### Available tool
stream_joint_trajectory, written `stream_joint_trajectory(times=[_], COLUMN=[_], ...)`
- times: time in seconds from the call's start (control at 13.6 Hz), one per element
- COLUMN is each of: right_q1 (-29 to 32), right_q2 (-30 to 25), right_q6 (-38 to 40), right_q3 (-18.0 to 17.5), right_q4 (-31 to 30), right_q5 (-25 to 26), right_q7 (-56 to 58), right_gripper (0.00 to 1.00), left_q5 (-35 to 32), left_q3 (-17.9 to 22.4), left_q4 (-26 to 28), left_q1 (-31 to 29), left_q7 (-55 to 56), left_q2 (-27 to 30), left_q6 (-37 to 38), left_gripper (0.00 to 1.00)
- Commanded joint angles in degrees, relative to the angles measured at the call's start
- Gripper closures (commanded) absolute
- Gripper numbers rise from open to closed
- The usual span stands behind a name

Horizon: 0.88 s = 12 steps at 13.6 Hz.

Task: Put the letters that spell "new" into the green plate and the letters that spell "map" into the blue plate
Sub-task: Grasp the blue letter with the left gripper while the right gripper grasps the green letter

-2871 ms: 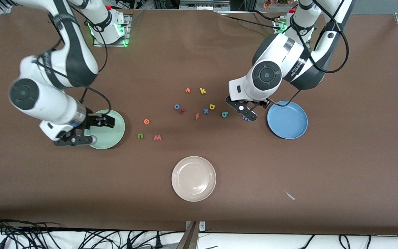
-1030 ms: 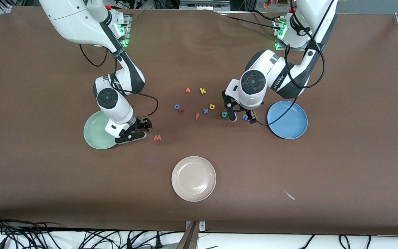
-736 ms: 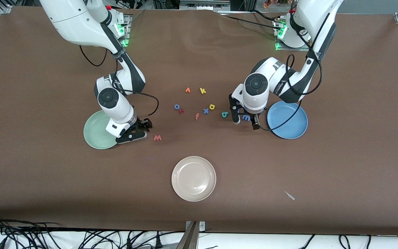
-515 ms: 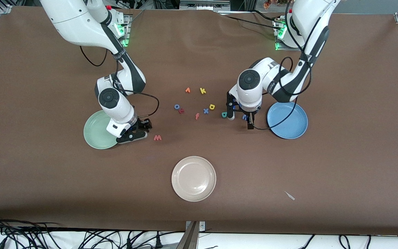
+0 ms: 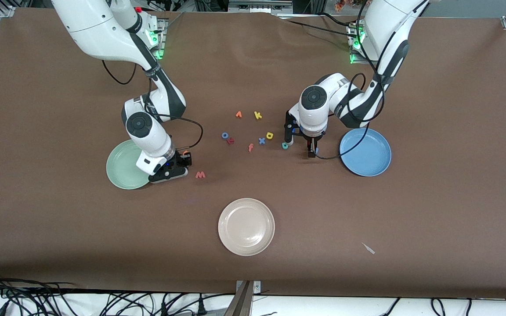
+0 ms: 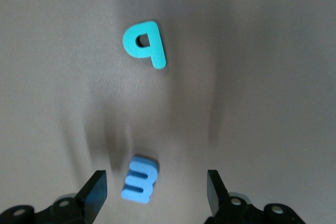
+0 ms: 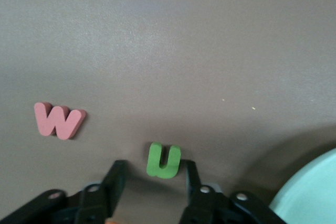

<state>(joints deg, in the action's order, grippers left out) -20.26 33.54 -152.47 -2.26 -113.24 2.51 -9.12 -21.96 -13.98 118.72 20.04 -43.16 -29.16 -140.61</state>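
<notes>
Both my claws are down at the table, each straddling one letter.

My right claw (image 7: pixel 155 176) has its fingers spread either side of the dark green n (image 7: pixel 164 160). One finger (image 7: pixel 190 174) is right up against the letter and the other has a clear gap, so nothing is pinched. The salmon w (image 7: pixel 59 120) lies flat near the claw, apart from the n and out of my way. The orange e (image 5: pixel 186 153) pokes out just beside the claw's black body. The green plate (image 5: pixel 119 172) sits right next to this claw with nothing in it, and my own wrist hangs over its rim.

My left claw (image 6: pixel 155 190) is spread wide around the blue m (image 6: pixel 140 179), with bare table on both sides of it, so that one is loose too. The teal a (image 6: pixel 144 43) lies a little ahead of the fingers and isn't touching anything. The blue plate (image 5: pixel 366 152) is close by, toward the left arm's end of the table, and holds nothing.

The yellow p (image 5: pixel 269 135) sits near the a, in a scatter with the blue x (image 5: pixel 262 141), salmon f (image 5: pixel 250 147), blue o (image 5: pixel 225 135), a red letter (image 5: pixel 230 141), the yellow k (image 5: pixel 258 115) and an orange wedge (image 5: pixel 238 114). None of them crowd either claw. The beige plate (image 5: pixel 246 227) is well apart, nearer the front camera.
</notes>
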Motion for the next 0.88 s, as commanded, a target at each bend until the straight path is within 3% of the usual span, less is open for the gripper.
stream_joint_trajectory(times=[0.0, 0.07, 0.29, 0.37, 0.44, 0.52, 0.59, 0.66, 0.81], right_q1=[0.22, 0.39, 0.48, 0.48, 0.48, 0.48, 0.48, 0.48, 0.57], right_q2=[-0.14, -0.23, -0.41, -0.41, -0.50, -0.50, -0.50, -0.50, -0.93], right_q6=[-0.37, -0.28, -0.19, -0.19, -0.19, -0.19, -0.19, -0.19, 0.33], right_q3=[-0.29, -0.29, -0.29, -0.29, -0.29, -0.29, -0.29, -0.29, -0.29], right_q4=[0.65, 0.65, 0.39, 0.30, 0.21, 0.04, -0.05, -0.05, 0.04], right_q5=[0.48, 0.48, 0.57, 0.57, 0.57, 0.57, 0.57, 0.57, 0.57], right_q7=[0.33, 0.33, 0.42, 0.68, 0.77, 0.68, 0.68, 0.68, 1.03], right_gripper=[0.50, 0.54, 0.70, 0.73, 0.73, 0.74, 0.76, 0.79, 0.91], left_q5=[-3.60, -4.48, -4.67, -4.67, -4.67, -4.67, -4.67, -4.67, -4.67], left_q3=[0.18, 0.18, 0.18, 0.18, 0.18, 0.18, 0.18, 0.18, 0.09], left_q4=[0.02, -0.24, -0.42, -0.42, -0.42, -0.50, -0.50, -0.68, -1.11], left_q1=[-0.35, -0.44, -0.35, -0.52, -0.70, -0.70, -0.79, -0.79, -0.96], left_q7=[-0.96, -0.87, -0.43, -0.43, -0.43, -0.43, -0.43, -0.69, -1.13], left_q2=[-0.63, -0.89, -1.69, -1.69, -1.60, -1.60, -1.69, -1.60, -0.90], left_q6=[-1.77, -1.77, -1.86, -1.86, -1.86, -1.86, -1.86, -1.86, -1.25], left_gripper=[0.34, 0.43, 0.46, 0.56, 0.73, 0.81, 0.95, 1.00, 1.00])
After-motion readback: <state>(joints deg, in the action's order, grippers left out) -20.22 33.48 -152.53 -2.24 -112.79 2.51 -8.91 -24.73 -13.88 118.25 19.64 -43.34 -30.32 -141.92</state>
